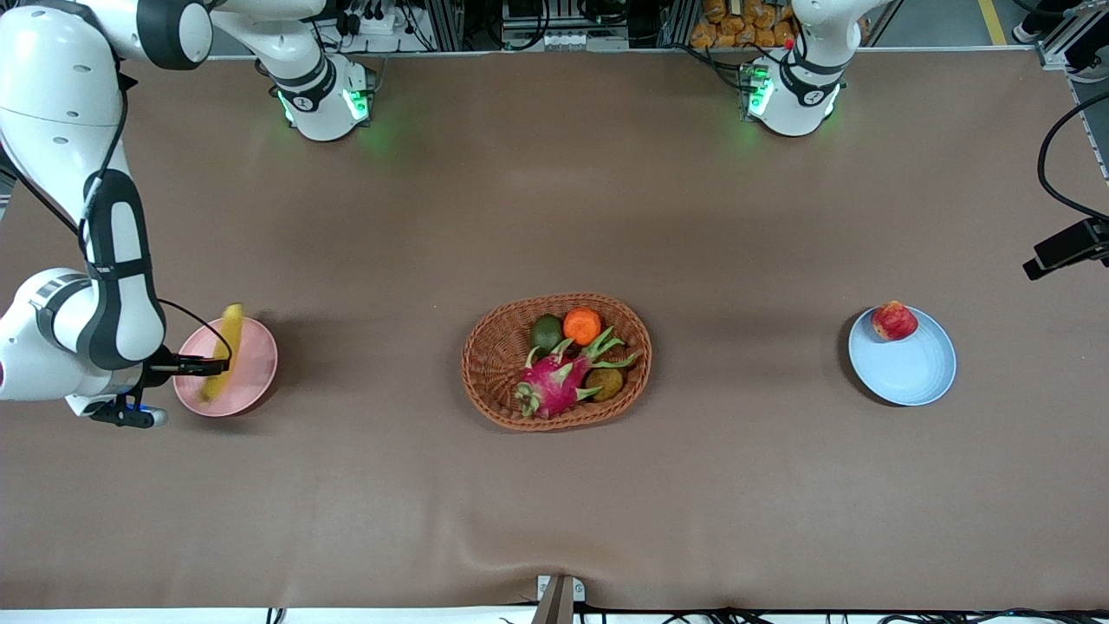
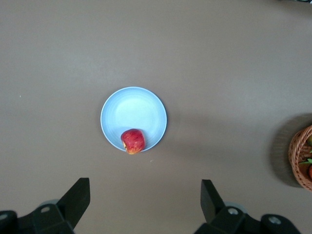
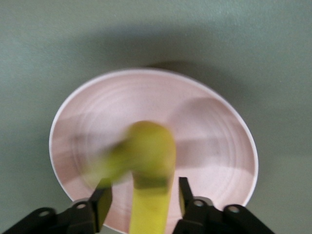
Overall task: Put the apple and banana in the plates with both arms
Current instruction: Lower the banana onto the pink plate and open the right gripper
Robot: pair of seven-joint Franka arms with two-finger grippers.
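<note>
The pink plate (image 1: 256,355) sits at the right arm's end of the table. My right gripper (image 1: 221,364) hovers low over it, fingers open. The yellow banana (image 1: 230,334) is between them, blurred and tilted over the plate. In the right wrist view the banana (image 3: 148,156) stands clear of both fingers of the gripper (image 3: 144,190) above the plate (image 3: 204,136). The red apple (image 1: 894,321) lies in the light blue plate (image 1: 910,373), by the rim nearer the bases. My left gripper (image 2: 145,184) is open and empty, high above that plate (image 2: 134,112) and apple (image 2: 132,141); it is at the right edge of the front view.
An oval wicker basket (image 1: 494,364) in the table's middle holds a dragon fruit (image 1: 554,381), an orange (image 1: 582,326) and other fruit. Its edge shows in the left wrist view (image 2: 300,156). My black left gripper (image 1: 1070,247) juts in at the left arm's end.
</note>
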